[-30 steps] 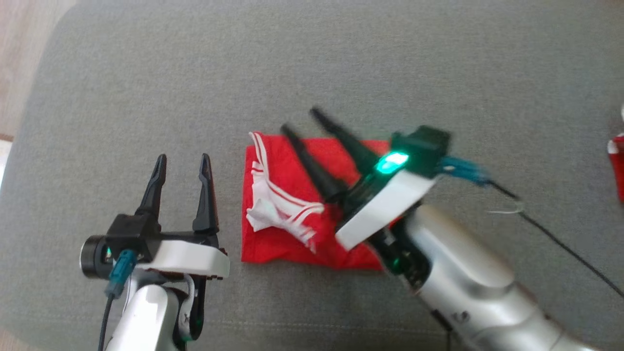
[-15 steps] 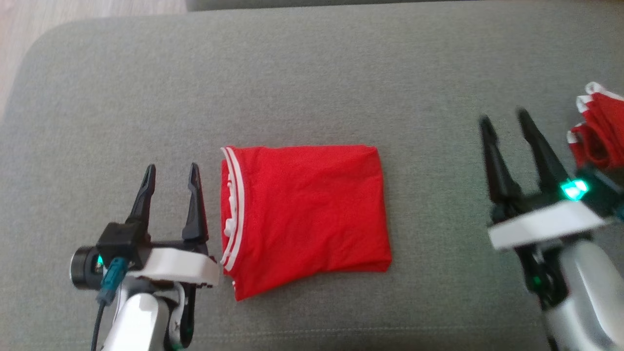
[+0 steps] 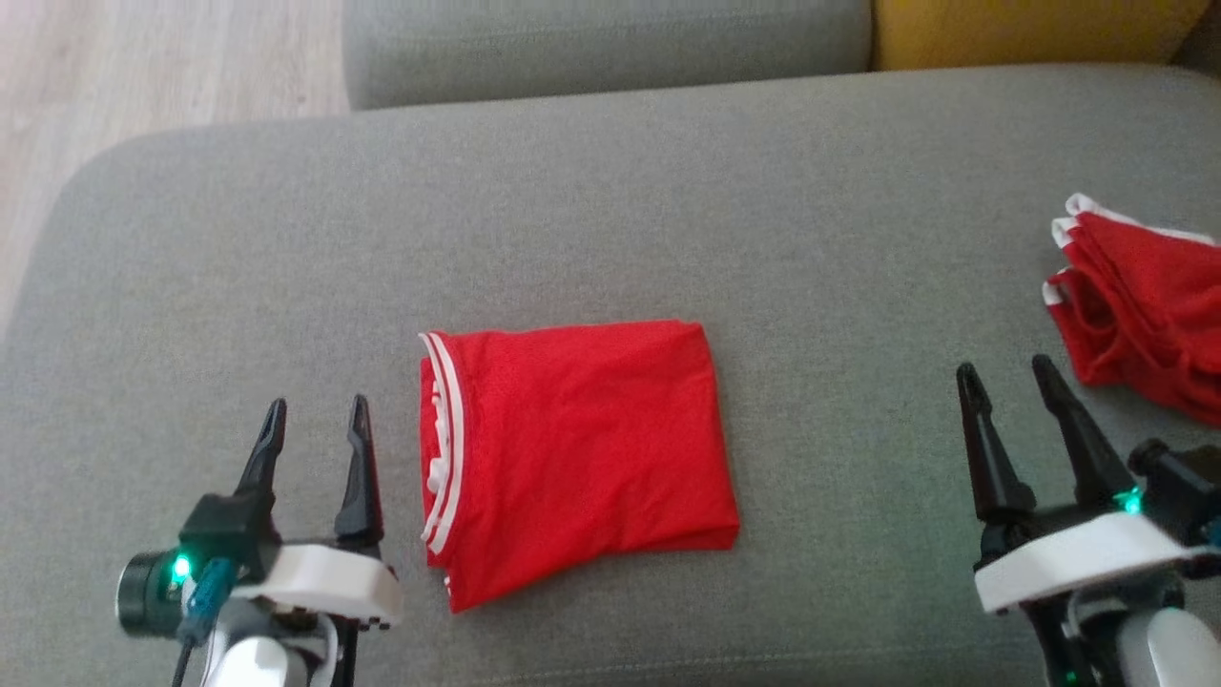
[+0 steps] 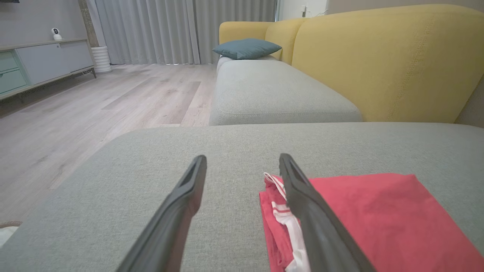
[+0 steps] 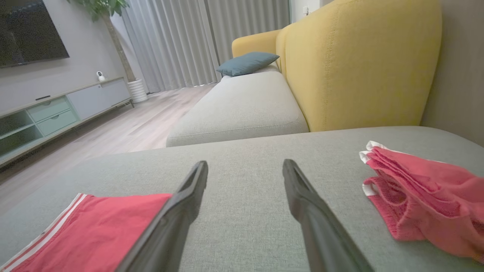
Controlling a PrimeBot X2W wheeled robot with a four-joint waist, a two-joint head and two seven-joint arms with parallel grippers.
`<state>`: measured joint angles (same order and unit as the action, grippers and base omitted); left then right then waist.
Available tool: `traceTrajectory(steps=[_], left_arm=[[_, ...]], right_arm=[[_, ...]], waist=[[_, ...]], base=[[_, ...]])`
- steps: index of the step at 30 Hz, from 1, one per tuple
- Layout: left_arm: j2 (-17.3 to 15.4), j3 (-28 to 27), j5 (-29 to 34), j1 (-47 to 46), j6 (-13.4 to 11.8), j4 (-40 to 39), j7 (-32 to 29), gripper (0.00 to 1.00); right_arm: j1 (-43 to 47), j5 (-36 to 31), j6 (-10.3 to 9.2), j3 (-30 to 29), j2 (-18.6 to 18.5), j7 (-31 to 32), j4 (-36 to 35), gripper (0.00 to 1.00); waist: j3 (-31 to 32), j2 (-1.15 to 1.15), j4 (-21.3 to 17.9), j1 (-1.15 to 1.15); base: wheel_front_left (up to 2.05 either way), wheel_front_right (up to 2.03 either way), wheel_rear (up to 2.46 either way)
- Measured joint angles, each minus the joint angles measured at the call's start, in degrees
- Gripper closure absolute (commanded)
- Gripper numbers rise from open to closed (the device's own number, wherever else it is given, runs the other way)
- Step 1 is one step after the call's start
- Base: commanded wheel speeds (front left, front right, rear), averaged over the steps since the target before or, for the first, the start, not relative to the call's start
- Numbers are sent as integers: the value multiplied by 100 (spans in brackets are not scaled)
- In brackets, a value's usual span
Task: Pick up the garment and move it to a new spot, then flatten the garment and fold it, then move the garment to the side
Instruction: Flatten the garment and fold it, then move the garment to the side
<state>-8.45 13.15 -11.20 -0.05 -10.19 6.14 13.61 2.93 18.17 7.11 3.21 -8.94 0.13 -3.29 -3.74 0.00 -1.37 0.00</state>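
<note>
- The red garment [image 3: 572,448] lies folded in a rectangle on the grey cushion [image 3: 610,191], midway along, nearer its front edge.
- The left gripper [image 3: 317,415], jaws wide and empty, is just beside the garment's striped side.
- The right gripper [image 3: 1003,365], jaws wide and empty, is near the right edge, beside a crumpled red cloth [image 3: 1140,305].

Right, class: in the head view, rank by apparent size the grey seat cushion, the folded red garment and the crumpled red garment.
1. grey seat cushion
2. folded red garment
3. crumpled red garment, though the picture's edge cuts it off, so its full size is unsure.
</note>
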Motion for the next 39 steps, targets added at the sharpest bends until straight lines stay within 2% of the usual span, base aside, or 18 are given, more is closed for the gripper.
traceTrajectory(steps=[11,39], left_arm=[[-191,-43,-14,459,-187,-183,-314,0],[-324,74,4,573,-376,-491,-595,0]], right_arm=[[428,-162,0,-178,189,326,-158,0],[472,-222,0,-336,280,444,-259,0]], waist=[[402,0,-42,0],[405,0,77,0]], base=[[0,0,0],[0,0,0]])
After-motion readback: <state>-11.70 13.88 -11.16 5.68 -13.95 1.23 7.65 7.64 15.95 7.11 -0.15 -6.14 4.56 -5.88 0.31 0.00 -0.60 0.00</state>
